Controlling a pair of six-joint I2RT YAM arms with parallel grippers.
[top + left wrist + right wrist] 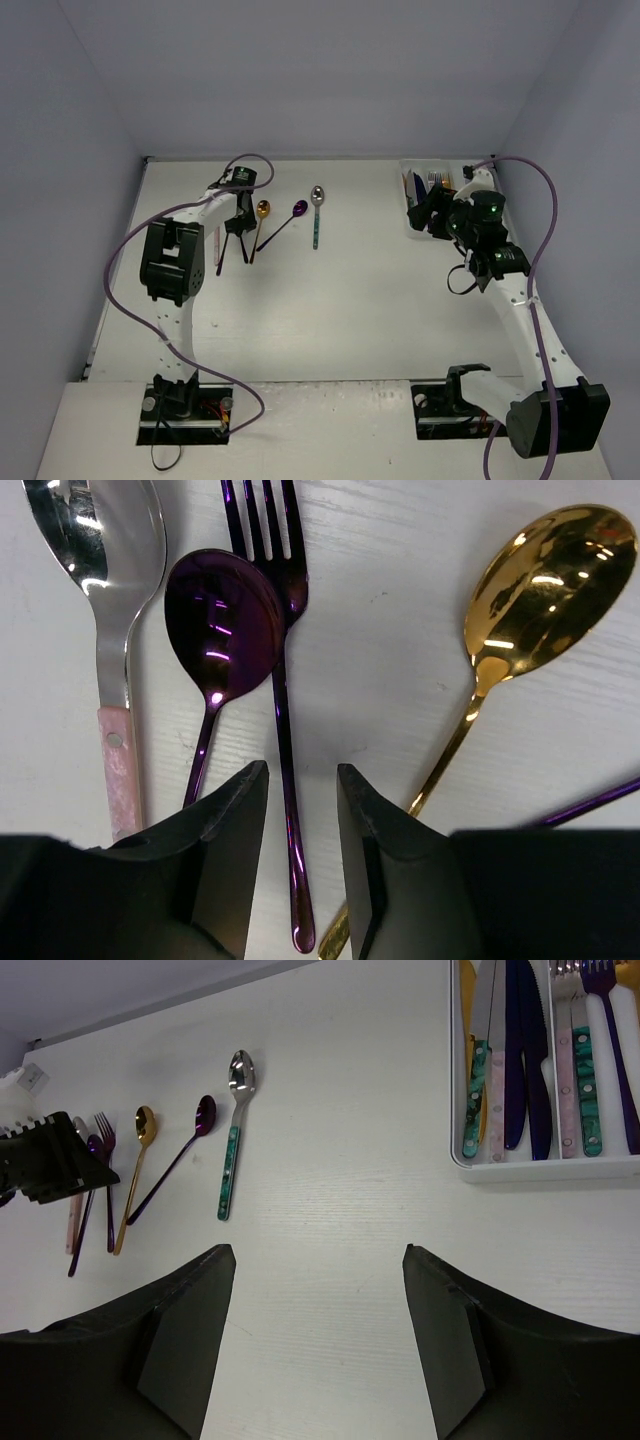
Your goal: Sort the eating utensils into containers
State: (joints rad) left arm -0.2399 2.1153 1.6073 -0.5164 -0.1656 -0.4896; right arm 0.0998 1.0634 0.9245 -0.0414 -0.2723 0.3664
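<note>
Your left gripper [301,775] sat mostly closed astride the purple fork [282,710], lower centre; stiff, probably slick, so grip mid-handle. Your right gripper [318,1252] gaped empty.

Two robot arms, the left arm [175,330] and the right arm [535,335], are built of slim white tubes joined by bulky black motor blocks. A purple cable [552,210] loops alongside each. Small dark dots run in a row along the white tubes. Tiny green lights [490,210] glow near the wrists. The left gripper [301,780] and right gripper [318,1260] have matte black, wedge-shaped fingers.
</note>
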